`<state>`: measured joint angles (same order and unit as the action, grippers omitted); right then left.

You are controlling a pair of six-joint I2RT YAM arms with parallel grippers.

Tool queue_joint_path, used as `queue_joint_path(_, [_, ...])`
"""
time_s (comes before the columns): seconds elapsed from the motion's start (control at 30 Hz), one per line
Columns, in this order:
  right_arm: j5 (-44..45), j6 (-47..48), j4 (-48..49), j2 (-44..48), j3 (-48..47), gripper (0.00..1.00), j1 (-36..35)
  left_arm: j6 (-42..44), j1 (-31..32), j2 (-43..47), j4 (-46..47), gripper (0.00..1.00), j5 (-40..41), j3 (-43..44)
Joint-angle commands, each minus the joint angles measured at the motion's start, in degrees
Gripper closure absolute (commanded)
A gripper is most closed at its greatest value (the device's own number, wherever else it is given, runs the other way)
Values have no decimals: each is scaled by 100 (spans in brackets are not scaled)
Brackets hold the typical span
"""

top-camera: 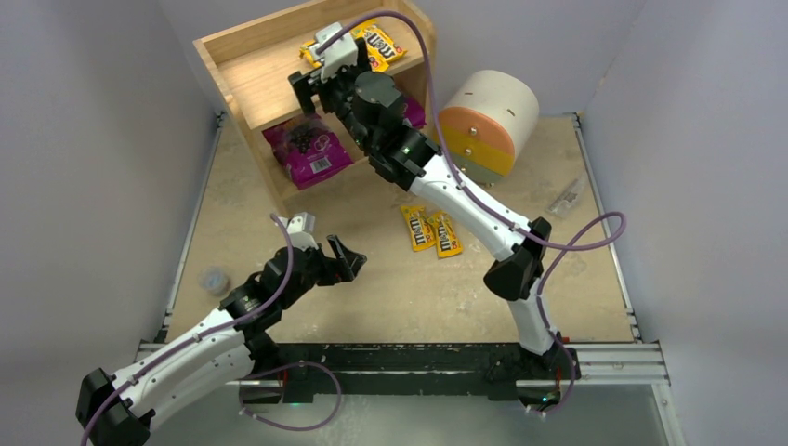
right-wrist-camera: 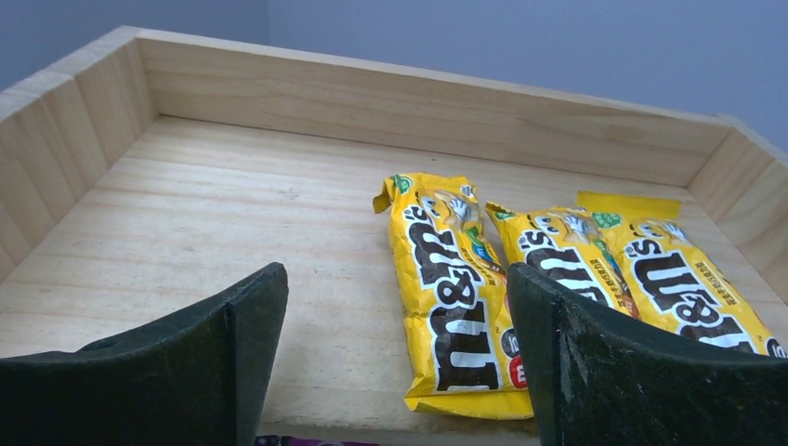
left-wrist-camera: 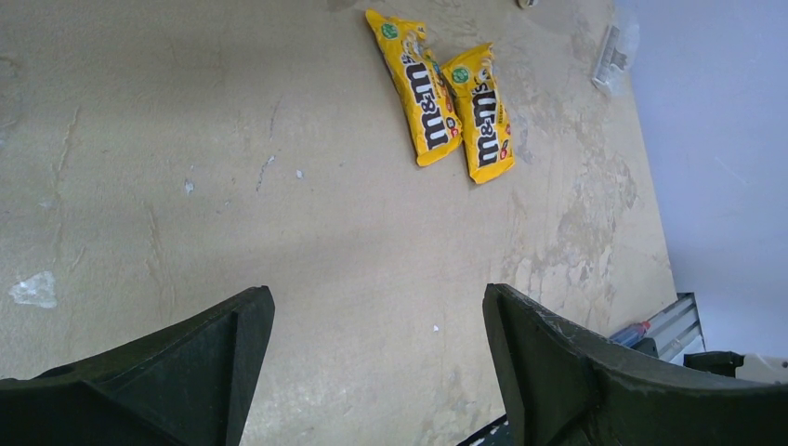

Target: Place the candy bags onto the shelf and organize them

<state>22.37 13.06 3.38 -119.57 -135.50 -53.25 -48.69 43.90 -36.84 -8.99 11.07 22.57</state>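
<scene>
The wooden shelf (top-camera: 251, 35) stands at the back left. Three yellow M&M's candy bags (right-wrist-camera: 453, 288) (right-wrist-camera: 567, 265) (right-wrist-camera: 692, 283) lie side by side on its top tier (right-wrist-camera: 232, 204). My right gripper (right-wrist-camera: 395, 279) hovers open at that tier's front edge, just short of the nearest packet, holding nothing. A magenta bag (top-camera: 307, 149) lies on the lower tier; a second (top-camera: 415, 113) peeks out behind the right arm. Two more yellow packets (left-wrist-camera: 423, 88) (left-wrist-camera: 483, 116) lie on the table. My left gripper (left-wrist-camera: 376, 293) is open and empty above bare table, well short of them.
A round white drum with orange and yellow drawers (top-camera: 488, 121) stands right of the shelf. A small clear item (top-camera: 567, 197) lies near the right wall, and a small grey round thing (top-camera: 216, 279) near the left edge. Walls enclose the table on three sides.
</scene>
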Motion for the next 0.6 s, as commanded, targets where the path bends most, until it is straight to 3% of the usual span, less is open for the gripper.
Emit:
queue_joint_path(0.0, [-519, -335, 435, 649, 19, 9, -22, 11, -13, 32, 155, 12, -63, 11])
queue_joint_path(0.3, [-1196, -638, 522, 1702, 968, 1, -22, 43, -13, -25, 281, 12, -176, 17])
queue_joint_path(0.57, [-1335, -1003, -312, 2312, 1550, 1, 8, 118, -8, -54, 306, 11, -292, 57])
